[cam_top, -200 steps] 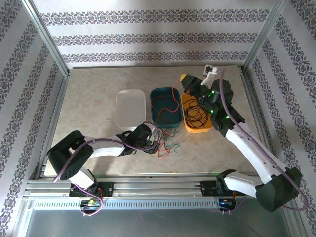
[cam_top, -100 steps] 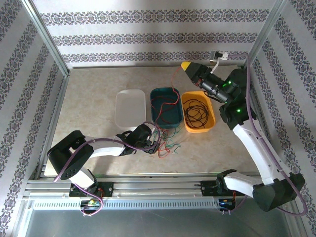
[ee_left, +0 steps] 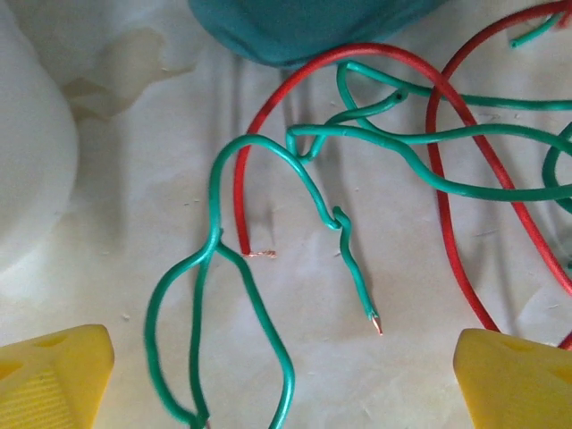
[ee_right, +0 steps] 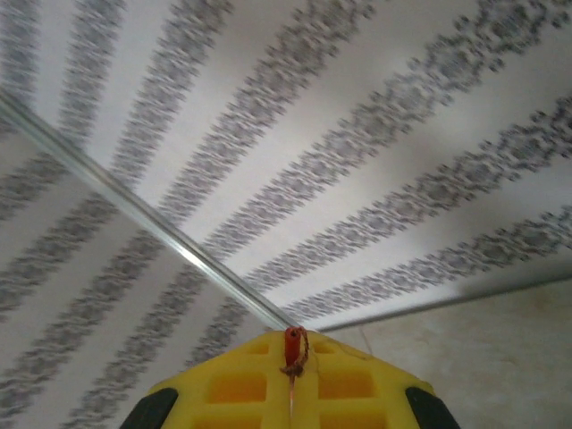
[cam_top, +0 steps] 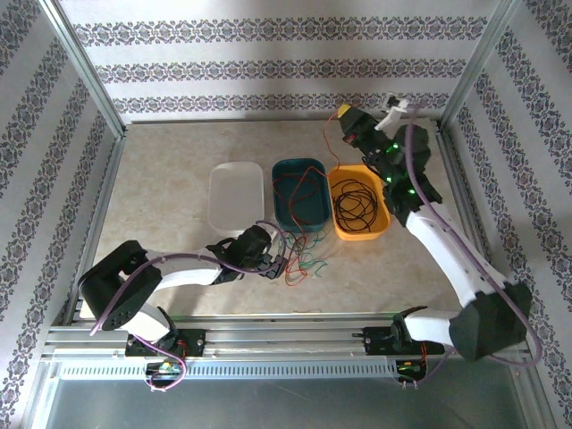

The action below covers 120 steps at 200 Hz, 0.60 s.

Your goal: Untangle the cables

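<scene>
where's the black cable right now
In the top view, the black cable lies coiled inside the orange tray, right of centre, with the teal tray directly on its left.

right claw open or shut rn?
Shut. Wrist view: the right claw has its yellow fingers together, pinching the end of a red wire.

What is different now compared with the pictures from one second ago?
The right gripper, shut on a red cable, lifted from above the orange tray and moved toward the back wall, pulling the cable up. The left gripper stayed open over the loose cables. The orange tray, teal tray and white tray did not move.
</scene>
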Available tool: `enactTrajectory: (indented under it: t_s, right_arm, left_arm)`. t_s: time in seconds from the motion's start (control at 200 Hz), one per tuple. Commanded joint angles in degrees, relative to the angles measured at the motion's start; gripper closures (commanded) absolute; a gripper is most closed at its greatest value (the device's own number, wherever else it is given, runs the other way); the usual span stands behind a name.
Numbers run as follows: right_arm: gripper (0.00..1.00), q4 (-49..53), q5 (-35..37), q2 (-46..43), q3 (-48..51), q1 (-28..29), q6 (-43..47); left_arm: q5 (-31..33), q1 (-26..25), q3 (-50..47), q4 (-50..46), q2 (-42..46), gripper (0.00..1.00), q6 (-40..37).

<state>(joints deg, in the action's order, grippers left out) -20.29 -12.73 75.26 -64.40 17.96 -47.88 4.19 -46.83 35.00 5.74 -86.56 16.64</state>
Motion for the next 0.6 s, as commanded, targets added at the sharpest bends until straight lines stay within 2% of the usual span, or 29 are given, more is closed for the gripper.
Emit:
enactTrajectory:
  t_s: [0.0,0.21,0.38,0.41,0.485,0.535,0.595]
  right_arm:
    - [1.00,-2.7,3.4,5.7,0.6,2.6,7.8]
    - [1.00,-1.7,2.7,15.0,3.2,5.9,8.3]
    - [1.00,8.2,1.3,21.9,1.1,7.4,7.6]
    - [0.92,10.5,1.0,23.2,0.2,7.4,7.5]
    - [0.65,15.1,0.0,25.3,-1.9,7.4,8.2]
    - [0.53,16.8,0.6,25.3,-2.1,7.5,8.8]
    - [0.44,18.0,2.6,23.8,-1.5,7.5,9.7]
  left_arm:
    - [2.6,-0.6,-1.1,1.7,2.6,0.02,1.5]
    - [3.8,-0.6,-1.4,1.0,3.6,0.01,2.2]
    - [4.9,-0.6,-2.0,1.2,3.9,0.00,2.5]
    - [5.1,-0.6,-2.0,1.2,3.9,0.00,2.5]
    - [5.5,-0.6,-2.1,1.2,4.0,0.00,2.8]
    - [6.1,-0.5,-2.1,1.2,4.4,0.00,3.2]
    - [6.9,-0.5,-2.3,1.4,5.1,0.00,3.7]
